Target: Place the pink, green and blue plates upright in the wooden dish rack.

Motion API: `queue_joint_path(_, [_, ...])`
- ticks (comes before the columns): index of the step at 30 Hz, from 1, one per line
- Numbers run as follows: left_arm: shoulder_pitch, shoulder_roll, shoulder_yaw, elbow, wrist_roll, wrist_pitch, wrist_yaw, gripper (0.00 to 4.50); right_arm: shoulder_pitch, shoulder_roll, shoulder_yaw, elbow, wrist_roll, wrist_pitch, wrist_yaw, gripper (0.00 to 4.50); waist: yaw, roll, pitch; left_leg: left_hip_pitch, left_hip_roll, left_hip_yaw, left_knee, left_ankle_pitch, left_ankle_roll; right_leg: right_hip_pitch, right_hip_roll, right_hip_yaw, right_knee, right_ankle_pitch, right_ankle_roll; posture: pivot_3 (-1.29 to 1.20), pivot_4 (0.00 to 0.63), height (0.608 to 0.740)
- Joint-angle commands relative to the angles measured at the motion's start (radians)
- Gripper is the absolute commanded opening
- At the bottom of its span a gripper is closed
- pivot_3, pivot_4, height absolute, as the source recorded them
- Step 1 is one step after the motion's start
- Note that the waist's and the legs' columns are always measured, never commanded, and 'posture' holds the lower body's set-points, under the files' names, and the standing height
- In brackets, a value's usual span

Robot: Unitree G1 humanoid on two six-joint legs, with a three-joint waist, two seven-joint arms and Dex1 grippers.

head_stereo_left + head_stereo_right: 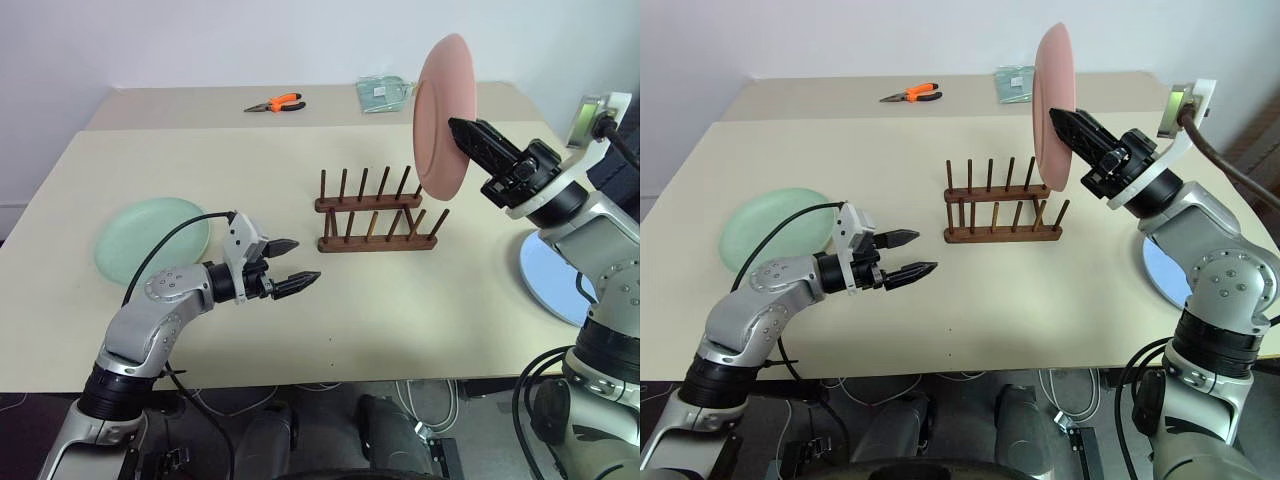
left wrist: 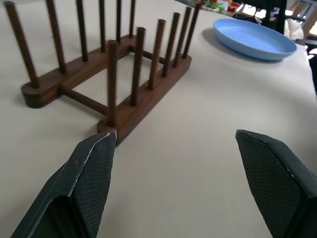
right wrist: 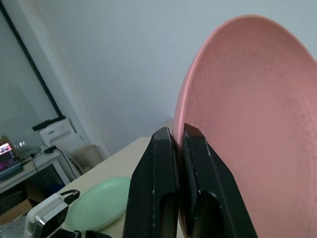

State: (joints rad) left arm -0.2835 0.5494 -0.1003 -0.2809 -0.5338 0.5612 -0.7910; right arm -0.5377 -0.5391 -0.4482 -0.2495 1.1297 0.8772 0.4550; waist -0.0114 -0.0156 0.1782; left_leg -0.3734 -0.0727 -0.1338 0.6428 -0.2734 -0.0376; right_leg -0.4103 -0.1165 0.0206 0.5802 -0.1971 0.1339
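Three plates are in play, and none yet stands in the wooden dish rack point(image 1: 378, 211), whose two rows of pegs are bare at mid-table. The right gripper point(image 1: 466, 132) is pinched tight on the rim of the pink plate point(image 1: 445, 116), holding it on edge in the air above the rack's right end. Here lies the main risk, as I judge it: the grip takes only a narrow bite of the rim, so the plate could swing or slip as it comes down, and if its lower edge meets a peg top rather than a gap, it may tip the light rack or knock it sideways. The left gripper point(image 1: 285, 265), fingers spread wide and holding nothing, hovers low over the table just near and left of the rack; a careless move from there could also nudge it. The green plate point(image 1: 150, 238) lies flat at the left, the blue plate point(image 2: 255, 39) flat at the right table edge, both well apart from the rack.
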Motion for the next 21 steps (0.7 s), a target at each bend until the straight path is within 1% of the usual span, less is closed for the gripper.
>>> queue_joint_path(1, [0.002,-0.004,0.004,-0.056,-0.019,0.007,-0.018,3.94,-0.017,-0.013,-0.01,0.065,0.03,0.005,0.017,0.0,0.0,0.0,0.0,0.0,0.0,0.0,0.0,0.0,0.0,0.0,0.0,0.0,0.0,0.0,0.0,0.0,0.15,0.74])
queue_joint_path(7, [-0.002,-0.015,-0.002,-0.05,0.001,0.003,-0.017,3.94,-0.051,-0.026,-0.031,0.196,0.085,0.055,0.021,0.0,0.0,0.0,0.0,0.0,0.0,0.0,0.0,0.0,0.0,0.0,0.0,0.0,0.0,0.0,0.0,0.0,0.15,0.74])
queue_joint_path(9, [-0.001,-0.018,-0.003,-0.048,0.01,0.0,-0.013,3.98,-0.065,-0.031,-0.033,0.213,0.062,0.033,0.016,0.67,0.0,0.001,0.0,0.0,0.0,0.0,0.0,0.0,0.0,0.0,0.0,0.0,0.0,0.0,0.0,0.0,0.15,0.74])
queue_joint_path(10, [0.001,-0.019,-0.002,-0.048,0.013,-0.001,-0.011,3.98,-0.069,-0.035,-0.03,0.208,0.041,0.014,0.016,0.87,0.0,0.001,0.0,0.0,0.0,0.0,0.0,0.0,0.0,0.0,0.0,0.0,0.0,0.0,0.0,0.0,0.15,0.74])
queue_joint_path(11, [0.003,-0.02,0.0,-0.048,0.016,-0.002,-0.008,3.98,-0.071,-0.041,-0.024,0.198,0.007,-0.015,0.012,1.27,0.0,0.001,0.0,0.0,0.0,0.0,0.0,0.0,0.0,0.0,0.0,0.0,0.0,0.0,0.0,0.0,0.15,0.74])
queue_joint_path(14, [0.008,-0.023,0.008,-0.045,0.025,0.002,0.004,3.98,-0.067,-0.061,0.005,0.17,-0.098,-0.097,0.012,2.7,0.0,0.001,0.0,0.0,0.0,0.001,0.0,0.0,0.0,0.0,0.0,0.0,0.0,0.0,0.0,0.0,0.15,0.74])
queue_joint_path(17, [0.006,-0.031,0.034,-0.015,0.035,0.004,0.035,3.98,-0.05,-0.114,0.055,0.135,-0.252,-0.202,0.037,2.7,0.0,0.001,0.001,0.0,0.0,0.001,0.0,0.0,0.0,0.0,0.0,0.0,0.0,0.0,0.001,0.0,0.15,0.74])
queue_joint_path(19, [-0.015,-0.052,0.091,0.043,0.041,0.01,0.107,4.49,-0.052,-0.154,0.073,0.124,-0.342,-0.27,0.044,2.74,0.001,0.001,0.001,0.0,0.0,0.001,0.0,0.0,0.0,0.0,0.0,0.0,0.0,0.0,0.001,0.0,0.15,0.74])
queue_joint_path(20, [-0.028,-0.062,0.124,0.076,0.047,0.003,0.145,4.49,-0.058,-0.172,0.08,0.122,-0.376,-0.297,0.05,2.74,0.001,0.001,0.001,0.0,0.0,0.001,0.0,0.0,0.0,0.0,0.0,0.0,0.0,0.0,0.001,0.0,0.15,0.74])
queue_joint_path(21, [-0.042,-0.072,0.162,0.107,0.055,-0.007,0.189,4.5,-0.063,-0.193,0.085,0.111,-0.399,-0.32,0.069,2.98,0.001,0.001,0.001,0.0,0.0,0.001,0.0,0.0,0.0,0.0,0.0,0.0,0.0,0.0,0.002,0.0,0.15,0.74])
